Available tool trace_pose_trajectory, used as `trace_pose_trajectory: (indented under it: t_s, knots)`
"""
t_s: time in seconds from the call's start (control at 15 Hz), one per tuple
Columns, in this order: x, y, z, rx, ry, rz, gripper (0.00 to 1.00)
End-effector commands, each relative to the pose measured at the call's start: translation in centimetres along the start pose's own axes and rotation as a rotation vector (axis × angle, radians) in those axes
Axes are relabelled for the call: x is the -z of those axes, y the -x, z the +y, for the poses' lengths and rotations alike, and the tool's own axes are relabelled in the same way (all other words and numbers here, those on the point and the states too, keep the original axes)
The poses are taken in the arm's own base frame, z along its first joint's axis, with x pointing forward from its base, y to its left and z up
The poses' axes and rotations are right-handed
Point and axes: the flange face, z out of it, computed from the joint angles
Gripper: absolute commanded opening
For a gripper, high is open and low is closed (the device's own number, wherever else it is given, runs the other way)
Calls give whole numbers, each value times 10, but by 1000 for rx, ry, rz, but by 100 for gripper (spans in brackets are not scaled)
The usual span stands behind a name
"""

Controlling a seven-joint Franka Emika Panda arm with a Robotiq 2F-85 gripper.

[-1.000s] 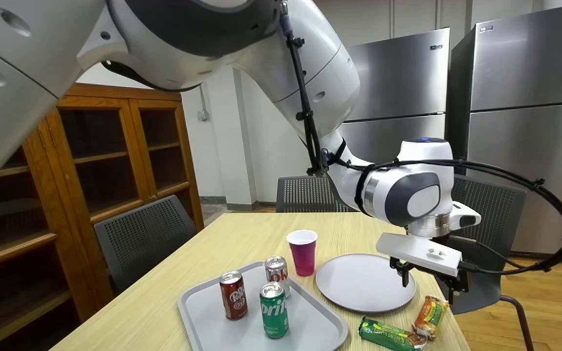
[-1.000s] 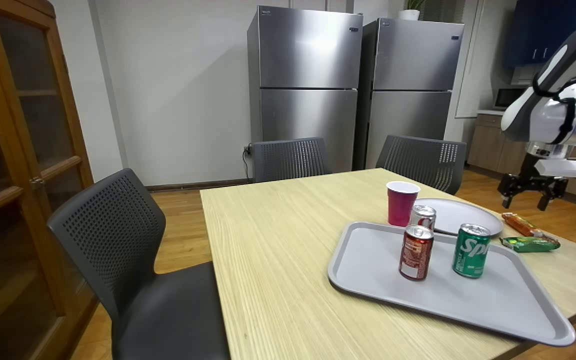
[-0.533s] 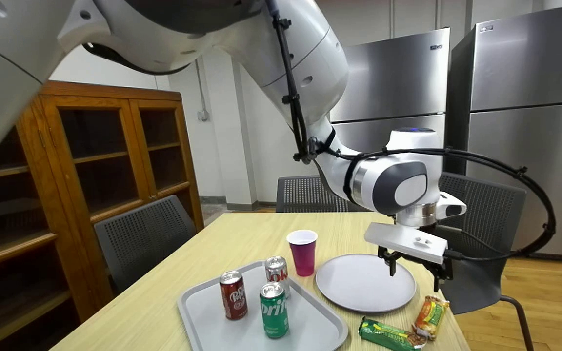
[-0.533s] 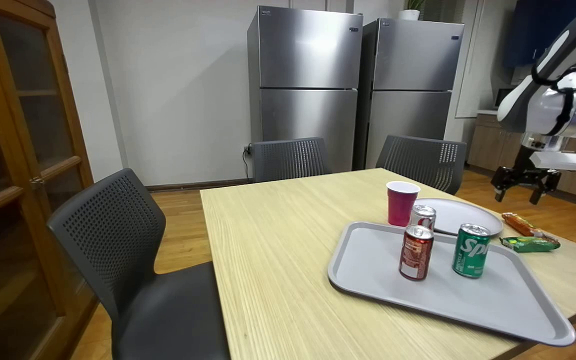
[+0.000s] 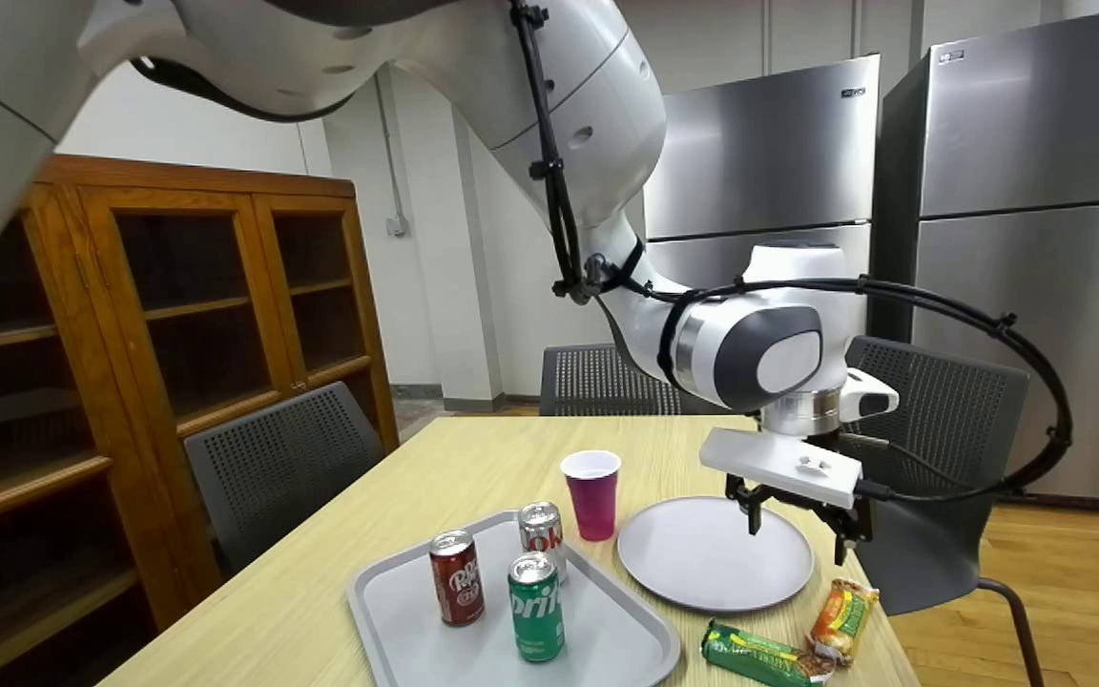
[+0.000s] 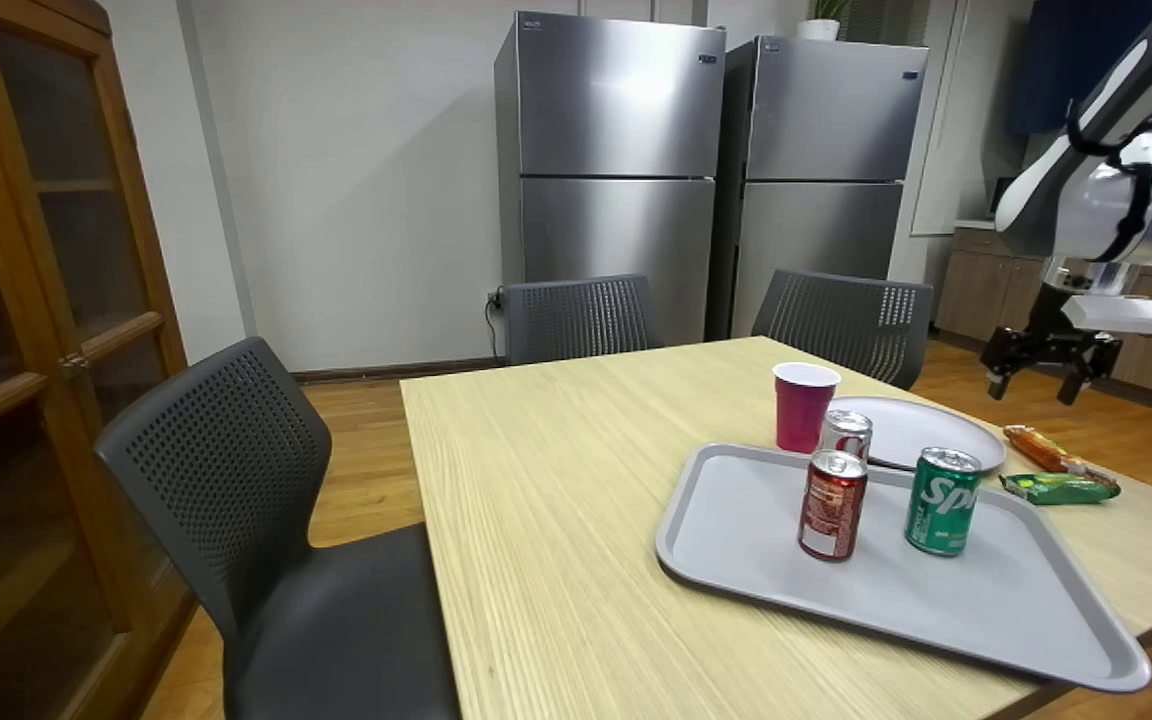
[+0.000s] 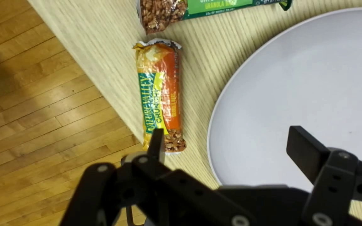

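Wrist view: the orange granola bar (image 7: 162,97) lies on the table (image 7: 102,59) just beside the plate (image 7: 294,78), apart from its rim, and a black fingertip (image 7: 156,144) hides part of the wrapper's end. The gripper (image 7: 226,138) hangs raised over the plate's edge, its fingers (image 7: 306,150) spread wide, clear of both bar and plate. The green granola bar (image 7: 206,9), also beside the plate, is cut off by the frame, as is the plate itself. In an exterior view, on the tray (image 5: 416,620) next to the plate, a silver can (image 5: 540,528) is partly hidden behind the Sprite can (image 5: 536,611). The arm (image 5: 588,124), its upper links cropped, slopes down toward the plate, and its wrist bends so that the fingers point downward.
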Motion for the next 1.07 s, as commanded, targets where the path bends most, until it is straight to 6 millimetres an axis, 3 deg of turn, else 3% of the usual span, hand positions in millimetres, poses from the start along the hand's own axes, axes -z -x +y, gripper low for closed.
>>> trace_pose_trajectory:
  t_s: [0.0,0.67,1.0]
  knots:
    - [0,-1,0,0,0,-2,100]
    - [45,1,-48,293,-78,131,100]
    - [61,13,-71,387,-128,160,100]
